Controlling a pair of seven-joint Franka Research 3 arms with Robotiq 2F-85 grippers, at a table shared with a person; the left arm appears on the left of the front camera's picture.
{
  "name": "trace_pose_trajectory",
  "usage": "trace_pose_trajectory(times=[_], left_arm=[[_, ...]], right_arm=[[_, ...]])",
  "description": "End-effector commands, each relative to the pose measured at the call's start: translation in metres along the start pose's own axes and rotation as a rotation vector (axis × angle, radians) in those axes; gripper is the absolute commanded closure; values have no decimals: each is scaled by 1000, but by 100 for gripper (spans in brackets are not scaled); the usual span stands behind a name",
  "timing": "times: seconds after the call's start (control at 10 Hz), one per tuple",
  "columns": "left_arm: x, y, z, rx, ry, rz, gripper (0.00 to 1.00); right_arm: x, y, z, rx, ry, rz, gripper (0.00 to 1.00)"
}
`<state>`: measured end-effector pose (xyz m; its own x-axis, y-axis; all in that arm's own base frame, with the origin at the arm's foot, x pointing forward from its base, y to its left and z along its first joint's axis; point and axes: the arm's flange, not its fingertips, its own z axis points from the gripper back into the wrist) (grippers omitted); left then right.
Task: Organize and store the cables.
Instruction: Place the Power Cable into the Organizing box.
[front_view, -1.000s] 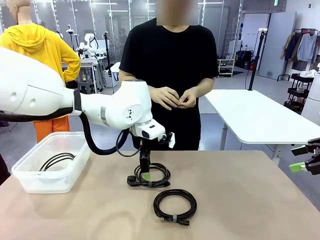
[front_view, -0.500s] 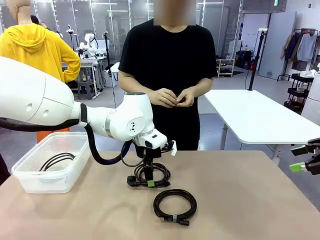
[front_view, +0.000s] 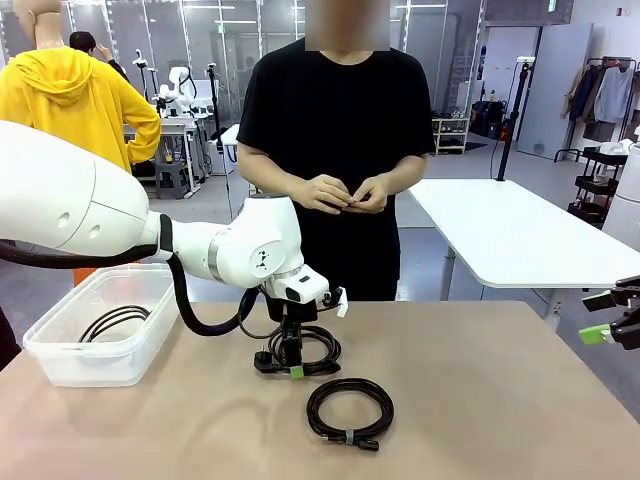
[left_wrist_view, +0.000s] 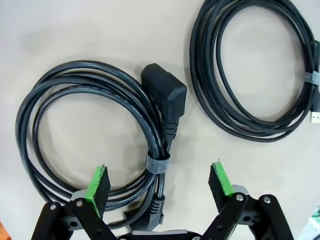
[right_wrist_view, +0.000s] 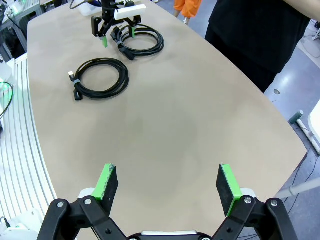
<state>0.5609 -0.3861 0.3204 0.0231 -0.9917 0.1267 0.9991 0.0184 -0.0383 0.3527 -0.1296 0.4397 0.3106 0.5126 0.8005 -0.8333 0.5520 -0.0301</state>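
**Over the middle of the tabletop: left end effector spread above a coiled cable**

At the centre of the tabletop (front_view: 480, 400) your left end effector (front_view: 292, 365) points straight down over a coiled cable with a moulded plug (front_view: 325, 350). Your left wrist view shows the end effector (left_wrist_view: 160, 182) spread wide, its green pads (left_wrist_view: 97, 182) on either side of the bundled strands (left_wrist_view: 147, 125), close by the grey tie (left_wrist_view: 157, 162). Nothing is pinched; you cannot tell from these views whether the pads touch the cord.

A second coiled cable (front_view: 314, 412) lies flat on the tabletop just beside the first, on your side of it and apart from it. Its own tie (left_wrist_view: 312, 77) and a small metal connector (left_wrist_view: 315, 116) sit at its rim.

A third cable (front_view: 115, 320) lies inside the clear plastic bin (front_view: 90, 360) at the left edge of the tabletop.

Your right end effector (front_view: 595, 319) hangs at the right edge, well apart from the cables. It is also spread (right_wrist_view: 167, 187), holding nothing, over bare tabletop.

Across from you a person stands with both hands (front_view: 345, 193) together at the waist.
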Motion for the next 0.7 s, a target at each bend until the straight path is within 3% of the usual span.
trace_pose_trajectory(times=[0.0, 0.3, 0.6], left_arm=[[-1, 3, -8, -3, -9, -45, 0], [1, 6, -16, -15, -4, -46, 0], [0, 6, -15, -12, 4, -52, 92]], right_arm=[[1, -2, -1, -1, -16, -6, 0], [1, -2, -1, -1, -16, -6, 0], [1, -2, -1, -1, -16, -6, 0]])
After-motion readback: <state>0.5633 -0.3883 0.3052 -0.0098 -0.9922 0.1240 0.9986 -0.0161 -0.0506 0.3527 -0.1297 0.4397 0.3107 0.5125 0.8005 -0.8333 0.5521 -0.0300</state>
